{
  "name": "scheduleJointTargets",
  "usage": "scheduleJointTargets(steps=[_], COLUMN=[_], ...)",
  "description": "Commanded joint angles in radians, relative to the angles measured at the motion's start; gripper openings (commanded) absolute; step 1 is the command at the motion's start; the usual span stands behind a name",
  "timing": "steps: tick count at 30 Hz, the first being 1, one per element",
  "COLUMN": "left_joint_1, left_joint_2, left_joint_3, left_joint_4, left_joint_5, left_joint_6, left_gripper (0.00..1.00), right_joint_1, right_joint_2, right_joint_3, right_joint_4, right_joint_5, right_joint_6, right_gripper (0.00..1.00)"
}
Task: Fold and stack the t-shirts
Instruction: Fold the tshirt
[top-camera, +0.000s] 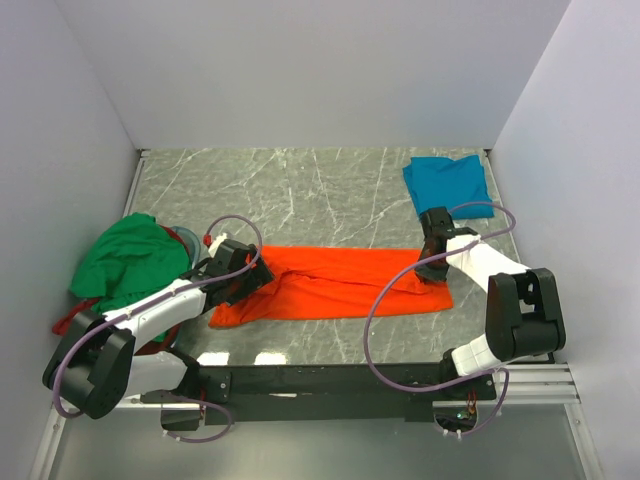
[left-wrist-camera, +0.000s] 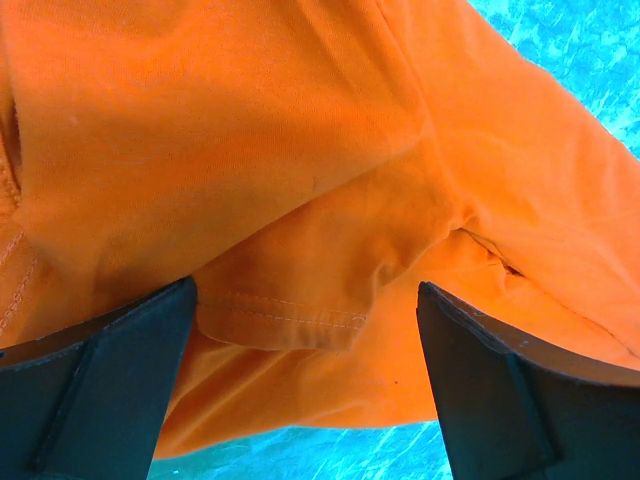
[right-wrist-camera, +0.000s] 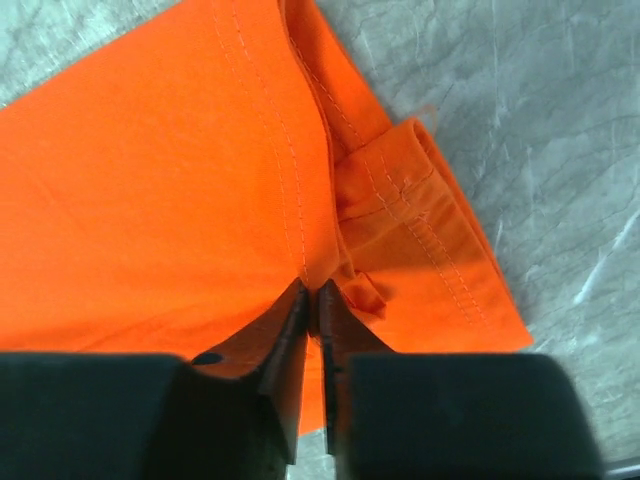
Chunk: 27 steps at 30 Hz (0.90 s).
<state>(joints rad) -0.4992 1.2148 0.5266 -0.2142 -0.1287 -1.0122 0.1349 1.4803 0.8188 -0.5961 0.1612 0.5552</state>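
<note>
At the table's (top-camera: 300, 190) left edge the green t-shirt (top-camera: 130, 255) lies heaped, with the dark red t-shirt (top-camera: 66, 322) peeking out beneath it. My left gripper (left-wrist-camera: 305, 310) stands spread wide over the left end of the orange t-shirt (top-camera: 340, 282), a long band across the middle. My right gripper (right-wrist-camera: 313, 300) is clenched on its right-end hem. The teal t-shirt (top-camera: 447, 182) lies in the far right corner.

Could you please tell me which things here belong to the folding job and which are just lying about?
Job: orange t-shirt, teal blue t-shirt, green t-shirt, dark red t-shirt.
Just there: marble table, purple cables.
</note>
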Motion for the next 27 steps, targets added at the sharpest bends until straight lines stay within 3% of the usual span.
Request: scheduleJointTargets(steps=[1,3,5,25,27], left_joint_1=[0.001,0.001,0.001,0.002,0.001], left_joint_2=[0.009,0.009,0.011,0.017,0.015], left_joint_3=[-0.030,-0.027,-0.023,-0.017,-0.017], left_joint_4=[-0.054,-0.065,-0.071,-0.099,-0.097], left_joint_5=[-0.052,-0.063,-0.066,-0.089,-0.088], left_joint_6=[0.003,0.001,0.003,-0.003,-0.005], left_gripper=[0.99,0.99,1.00,1.00,0.99], right_joint_1=[-0.009,-0.008,-0.009,-0.011,-0.011], right_joint_2=[-0.032,-0.023,-0.012,0.100,0.113], right_joint_3=[0.049,0.060,0.082,0.217,0.217], right_joint_4=[-0.013,-0.021,-0.039,-0.108,-0.088], right_joint_5=[0.032,0.043,0.066,0.187,0.193], right_joint_6=[-0.008,-0.008,-0.003,-0.011,-0.009], right_gripper=[0.13,0.02,0.00,0.03,0.07])
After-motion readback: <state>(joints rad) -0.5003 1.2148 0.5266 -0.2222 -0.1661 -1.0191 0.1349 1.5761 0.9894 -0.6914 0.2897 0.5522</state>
